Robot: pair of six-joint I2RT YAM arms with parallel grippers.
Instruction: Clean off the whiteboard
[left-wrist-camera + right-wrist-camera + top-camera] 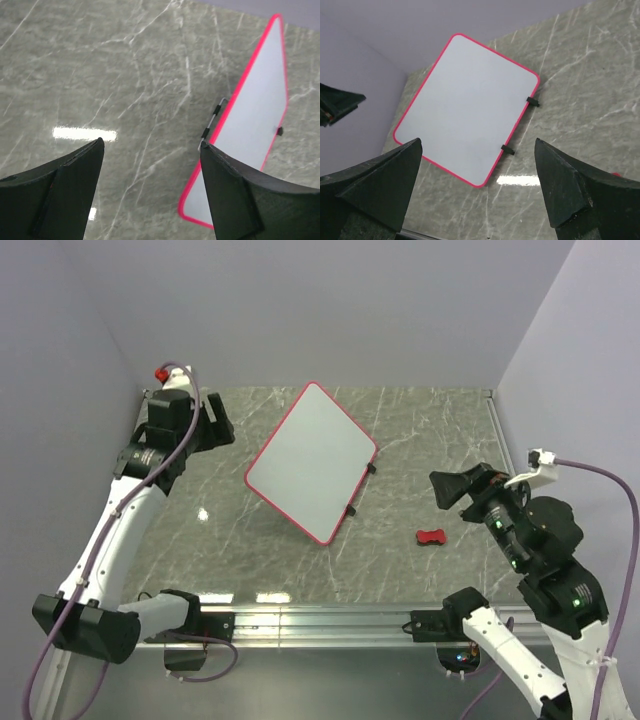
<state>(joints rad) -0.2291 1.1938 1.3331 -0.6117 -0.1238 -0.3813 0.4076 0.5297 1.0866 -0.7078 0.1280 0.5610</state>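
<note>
The whiteboard lies turned diagonally at the middle of the marble table, with a thin red frame and two black feet on its right edge. Its white face shows no marks. It also shows in the left wrist view and the right wrist view. The small red bow-shaped eraser lies on the table right of the board's near corner. My left gripper is open and empty above the table, left of the board. My right gripper is open and empty, raised right of the board, behind the eraser.
Grey walls close the table at the back and both sides. A metal rail runs along the near edge between the arm bases. The left gripper's tip shows at the left edge of the right wrist view.
</note>
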